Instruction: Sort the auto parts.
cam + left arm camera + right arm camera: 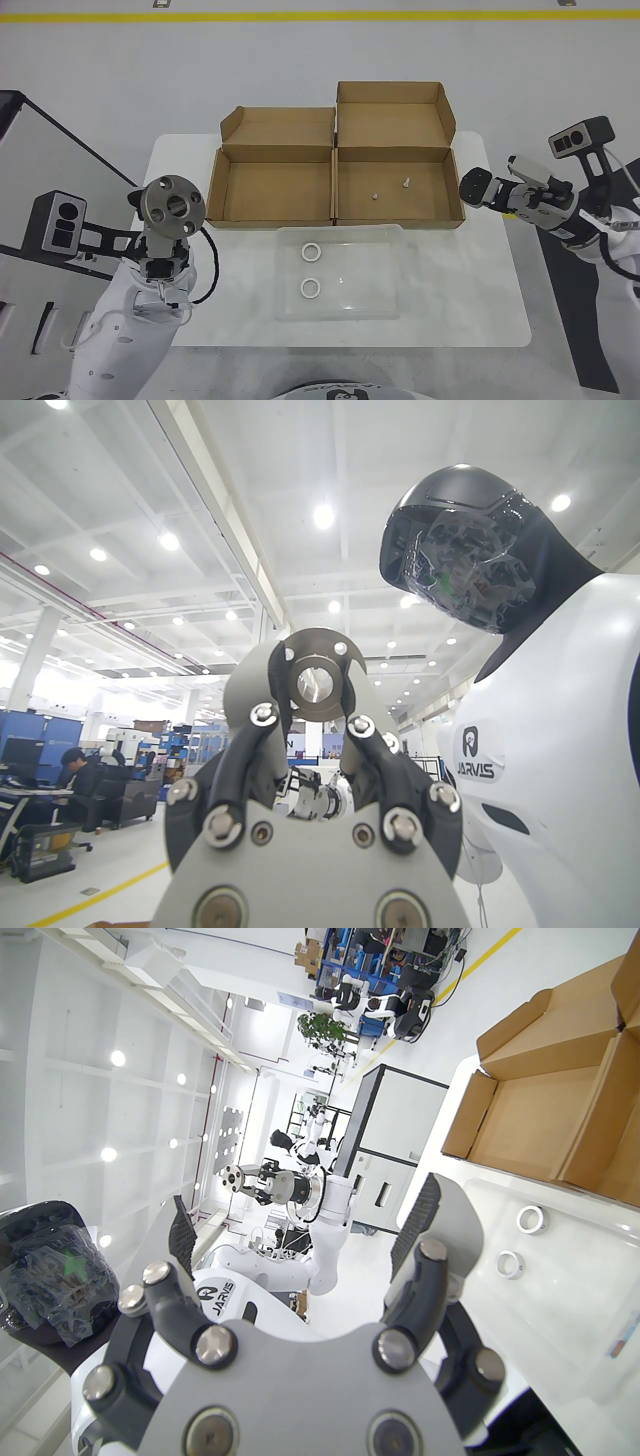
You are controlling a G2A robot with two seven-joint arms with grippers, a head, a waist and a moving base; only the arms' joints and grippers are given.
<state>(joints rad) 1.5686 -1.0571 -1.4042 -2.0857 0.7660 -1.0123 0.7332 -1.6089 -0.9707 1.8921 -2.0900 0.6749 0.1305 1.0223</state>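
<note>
Flange (172,203), a smooth grey metal disc with a bored hub and bolt holes, is clamped in the left gripper (312,700), face-up over the left edge of the table (480,300), the left cardboard box (275,190) just to its right. The right gripper (468,187) hangs with jaws spread beside the right box (445,195), which holds two small screws (407,183); two white rings (311,253) lie in the clear plastic tray (385,240).

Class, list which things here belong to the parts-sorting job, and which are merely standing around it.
Job: metal flange in the left gripper; two white rings in the clear tray; two small bolts in the right cardboard box; left cardboard box.
Around: cabinet; potted plant; yellow floor line.
</note>
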